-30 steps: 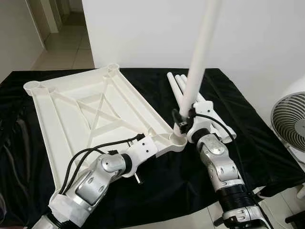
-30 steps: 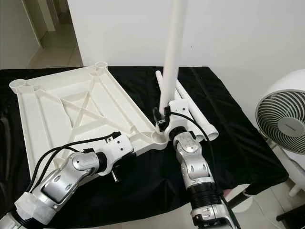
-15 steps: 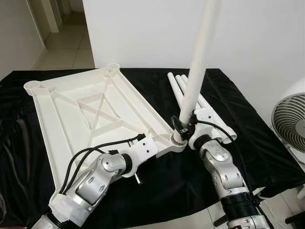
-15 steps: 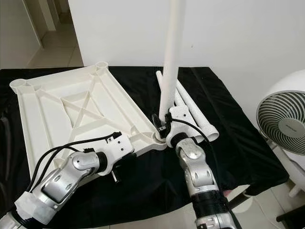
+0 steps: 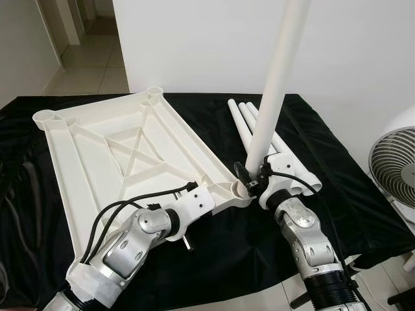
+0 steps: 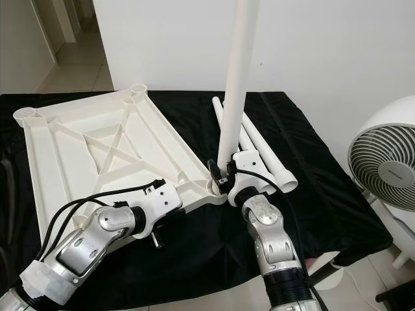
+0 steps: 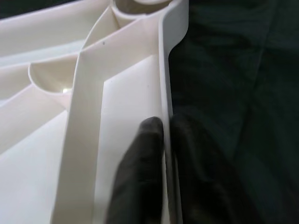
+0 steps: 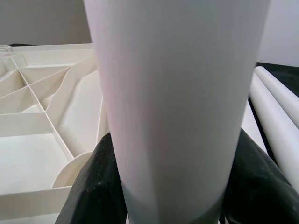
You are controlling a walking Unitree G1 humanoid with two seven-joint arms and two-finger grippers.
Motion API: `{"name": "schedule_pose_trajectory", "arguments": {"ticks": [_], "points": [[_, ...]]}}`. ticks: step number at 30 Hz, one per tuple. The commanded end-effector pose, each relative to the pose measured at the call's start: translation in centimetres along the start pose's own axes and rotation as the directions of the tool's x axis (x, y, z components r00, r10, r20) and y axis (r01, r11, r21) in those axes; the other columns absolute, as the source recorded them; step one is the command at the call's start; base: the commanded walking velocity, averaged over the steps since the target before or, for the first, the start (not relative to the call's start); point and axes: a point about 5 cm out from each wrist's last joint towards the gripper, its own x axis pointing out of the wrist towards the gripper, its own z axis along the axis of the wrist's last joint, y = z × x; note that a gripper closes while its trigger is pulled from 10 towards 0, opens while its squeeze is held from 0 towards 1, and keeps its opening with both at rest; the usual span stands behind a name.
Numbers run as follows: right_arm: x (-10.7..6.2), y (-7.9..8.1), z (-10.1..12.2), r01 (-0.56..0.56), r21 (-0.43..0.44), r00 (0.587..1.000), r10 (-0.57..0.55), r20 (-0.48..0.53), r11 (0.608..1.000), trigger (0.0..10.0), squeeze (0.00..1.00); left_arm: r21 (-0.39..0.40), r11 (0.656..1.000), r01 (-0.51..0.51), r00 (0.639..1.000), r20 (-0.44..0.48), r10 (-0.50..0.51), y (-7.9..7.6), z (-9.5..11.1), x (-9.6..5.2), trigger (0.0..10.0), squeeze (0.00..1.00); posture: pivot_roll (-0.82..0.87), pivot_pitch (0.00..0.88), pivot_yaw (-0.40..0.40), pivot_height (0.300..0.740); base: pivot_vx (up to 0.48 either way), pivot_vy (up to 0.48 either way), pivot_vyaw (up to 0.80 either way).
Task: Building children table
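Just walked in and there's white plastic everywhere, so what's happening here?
The robot is putting together a children's table. The tabletop lies upside down on a black cloth. The left tool pinches the tabletop's rim near one corner. The right tool holds a white leg nearly upright, its lower end at that corner's socket. Spare legs lie beside it.

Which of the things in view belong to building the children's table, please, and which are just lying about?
Part of the job:
- upturned tabletop, rim pinched by the left hand
- upright leg in the right hand, at the corner socket
- spare legs on the cloth

Lying about:
- black cloth
- fan
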Motion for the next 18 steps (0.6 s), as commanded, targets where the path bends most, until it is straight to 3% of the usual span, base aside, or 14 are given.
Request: {"name": "schedule_pose_trajectory", "arguments": {"ticks": [1, 2, 3, 4, 14, 18], "points": [[-0.4, 0.3, -1.8, -0.019, 0.023, 0.996, 0.021, -0.082, 1.000, 10.0, 0.00, -0.010, 1.000, 0.001, 1.000, -0.019, -0.001, 0.0, -0.4, -0.1, 10.0, 1.00, 0.01, 0.036, -0.024, 0.740, 0.000, 0.000, 0.00], [-0.3, 0.3, -1.7, -0.022, 0.024, 0.996, 0.024, -0.081, 0.999, 10.0, 0.00, -0.005, 1.000, -0.002, 1.000, -0.021, 0.001, 0.0, -0.4, -0.2, 10.0, 1.00, 0.02, 0.041, -0.022, 0.740, 0.000, 0.000, 0.00], [-0.3, 0.4, -1.7, -0.031, 0.027, 0.996, 0.033, -0.078, 0.999, 10.0, 0.00, -0.001, 1.000, -0.002, 1.000, -0.021, 0.002, 0.0, -0.3, -0.2, 10.0, 0.06, 0.02, 0.041, -0.022, 0.740, 0.000, 0.000, 0.00], [-0.2, 0.5, -1.7, -0.037, 0.030, 0.996, 0.039, -0.075, 0.999, 10.0, 0.00, 0.003, 1.000, -0.002, 1.000, -0.022, 0.002, 0.0, -0.3, -0.3, 10.0, 0.00, 0.02, 0.041, -0.022, 0.740, 0.000, 0.000, 0.00], [0.1, 0.3, -1.5, -0.046, 0.034, 0.997, 0.048, -0.053, 0.998, 10.0, 0.00, -0.032, 0.999, 0.015, 0.999, 0.051, -0.014, 0.0, 1.1, -0.5, 10.0, 0.00, 0.02, 0.055, -0.018, 0.740, 0.000, 0.000, 0.00], [0.4, 0.2, -1.7, -0.045, 0.054, 0.998, 0.048, -0.047, 0.998, 10.0, 0.00, -0.081, 0.996, 0.046, 0.991, 0.127, -0.036, -0.1, 2.5, -0.8, 10.0, 0.00, 0.02, 0.056, -0.017, 0.740, 0.000, 0.000, 0.00]]}}
